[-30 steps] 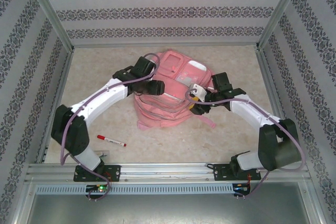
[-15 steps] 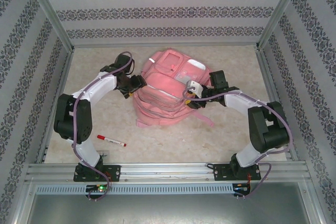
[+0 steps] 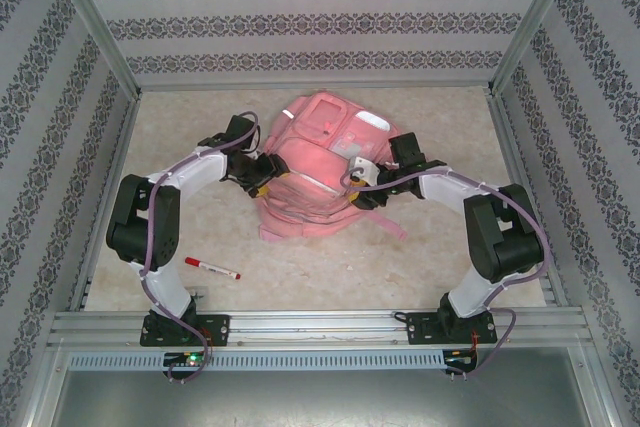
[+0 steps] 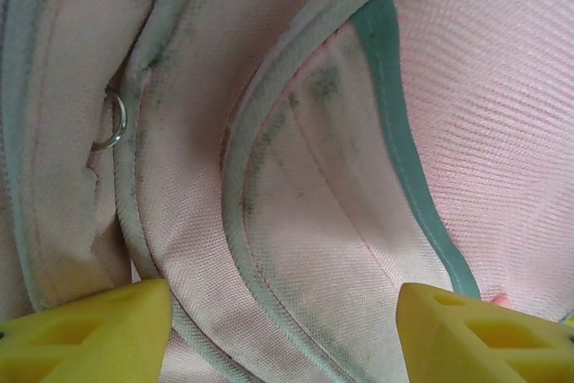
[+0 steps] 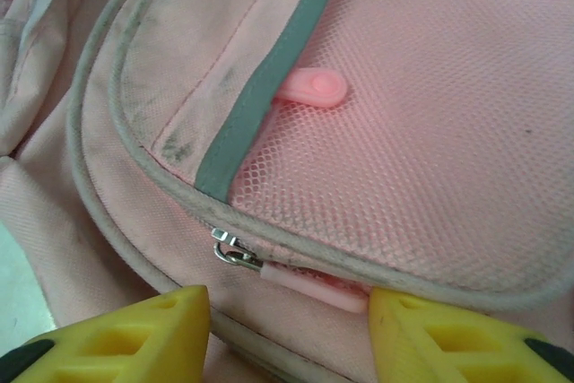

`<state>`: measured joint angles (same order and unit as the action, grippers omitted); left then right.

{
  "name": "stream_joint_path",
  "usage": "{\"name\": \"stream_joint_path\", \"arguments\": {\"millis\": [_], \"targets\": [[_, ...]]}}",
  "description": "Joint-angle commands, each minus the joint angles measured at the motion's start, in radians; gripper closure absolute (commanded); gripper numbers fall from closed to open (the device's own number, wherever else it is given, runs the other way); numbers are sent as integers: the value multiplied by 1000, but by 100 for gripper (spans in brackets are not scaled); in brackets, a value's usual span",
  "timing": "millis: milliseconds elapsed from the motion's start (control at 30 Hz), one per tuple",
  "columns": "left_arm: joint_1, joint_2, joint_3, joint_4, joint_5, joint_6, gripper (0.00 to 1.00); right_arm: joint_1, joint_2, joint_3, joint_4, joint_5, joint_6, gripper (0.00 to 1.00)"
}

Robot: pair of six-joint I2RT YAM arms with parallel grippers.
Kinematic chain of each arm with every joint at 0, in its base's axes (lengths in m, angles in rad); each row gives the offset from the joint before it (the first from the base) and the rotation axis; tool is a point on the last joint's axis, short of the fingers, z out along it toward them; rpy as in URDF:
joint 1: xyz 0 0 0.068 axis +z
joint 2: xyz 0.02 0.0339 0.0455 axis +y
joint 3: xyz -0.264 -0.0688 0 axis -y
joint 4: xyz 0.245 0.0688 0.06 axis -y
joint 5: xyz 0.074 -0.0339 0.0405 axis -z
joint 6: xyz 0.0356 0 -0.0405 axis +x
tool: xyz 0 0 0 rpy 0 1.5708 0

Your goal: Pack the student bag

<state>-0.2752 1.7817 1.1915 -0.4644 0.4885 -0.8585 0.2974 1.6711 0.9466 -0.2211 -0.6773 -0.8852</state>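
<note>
**Student bag** [image 3: 315, 172]: pink backpack, pockets up, centre of table toward far side. Long axis diagonal, near-left to far-right; pale patch [image 3: 375, 125] at far-right end, strap [image 3: 392, 228] trailing near-right.
**Left gripper** [image 3: 262, 175]: at bag's left edge, fingers spread over piped seam, pinching nothing.
**Right gripper** [image 3: 356, 183]: at bag's right side, fingers spread either side of pink zipper pull [image 5: 314, 291].
**Red marker** [image 3: 212, 268]: near-left, well apart from bag.

One student bag [image 3: 320, 152] and one red pen [image 3: 212, 268].
</note>
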Motion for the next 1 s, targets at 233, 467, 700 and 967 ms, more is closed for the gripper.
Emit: {"name": "stream_joint_path", "arguments": {"millis": [233,467,700,967], "targets": [[-19,-22,-122,55,59,-49,34,61,4,71,-211,69,-127,54],[-48,-72,-170,104,64,-103,35,88,-30,36,-151,67,-80,76],[-80,-116,-198,153,67,-168,36,129,-58,19,-188,100,-78,72],[-106,-157,-231,181,53,-213,37,181,-106,-115,-61,283,-84,69]]}}
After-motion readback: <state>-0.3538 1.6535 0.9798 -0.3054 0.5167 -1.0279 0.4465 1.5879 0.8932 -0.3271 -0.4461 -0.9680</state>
